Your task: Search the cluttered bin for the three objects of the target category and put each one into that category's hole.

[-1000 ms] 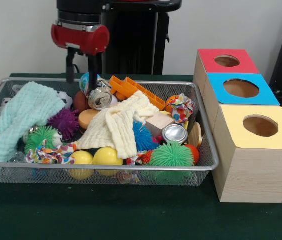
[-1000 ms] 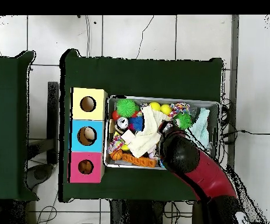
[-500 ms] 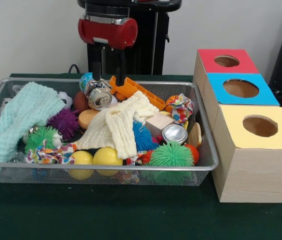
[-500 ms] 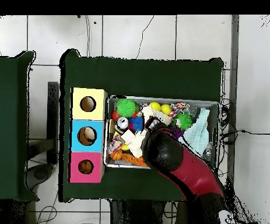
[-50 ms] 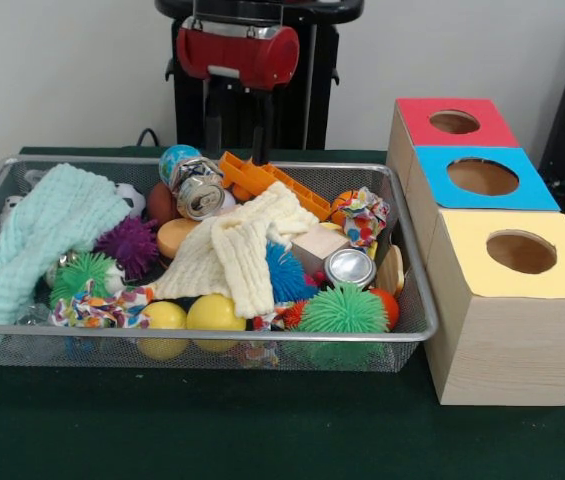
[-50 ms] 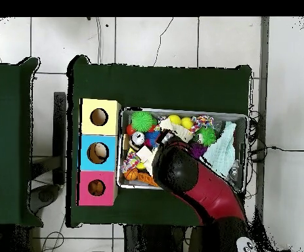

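My gripper (image 5: pixel 238 138) hangs open and empty over the middle of the wire bin (image 5: pixel 417 300), high above the cream cloth. A crushed can (image 5: pixel 200 196) lies to its lower left. A second can (image 5: pixel 350 267) sits near the bin's right end. Two yellow balls (image 5: pixel 215 312) rest at the front rim, among green (image 5: pixel 342 310), purple (image 5: pixel 129 245) and blue (image 5: pixel 284 272) spiky balls. A cream cloth (image 5: pixel 242 245) drapes over the middle. In the overhead view the arm (image 6: pixel 174 172) hides the gripper and the bin's centre.
Three wooden boxes with round holes stand beside the bin: red (image 5: pixel 452 122), blue (image 5: pixel 482 177) and yellow (image 5: pixel 520 252); overhead they are red (image 6: pixel 96 188), blue (image 6: pixel 98 153) and yellow (image 6: pixel 99 117). A mint cloth (image 5: pixel 47 235) fills the bin's left end.
The gripper has travelled right over the middle of the bin in the front view, to above the cream cloth, and has risen slightly. The bin's contents are unmoved.
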Robot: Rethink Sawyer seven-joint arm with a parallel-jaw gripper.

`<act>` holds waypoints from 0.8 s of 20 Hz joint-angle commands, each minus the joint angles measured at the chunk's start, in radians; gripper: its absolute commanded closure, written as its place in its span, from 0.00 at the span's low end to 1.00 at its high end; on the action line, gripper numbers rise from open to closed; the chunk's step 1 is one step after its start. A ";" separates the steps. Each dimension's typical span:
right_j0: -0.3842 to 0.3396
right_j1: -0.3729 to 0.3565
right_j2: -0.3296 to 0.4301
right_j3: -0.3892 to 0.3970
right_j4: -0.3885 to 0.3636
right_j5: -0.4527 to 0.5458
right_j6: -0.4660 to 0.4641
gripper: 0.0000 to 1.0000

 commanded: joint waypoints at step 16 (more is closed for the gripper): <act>-0.002 0.173 0.034 -0.114 0.058 0.008 0.221 0.00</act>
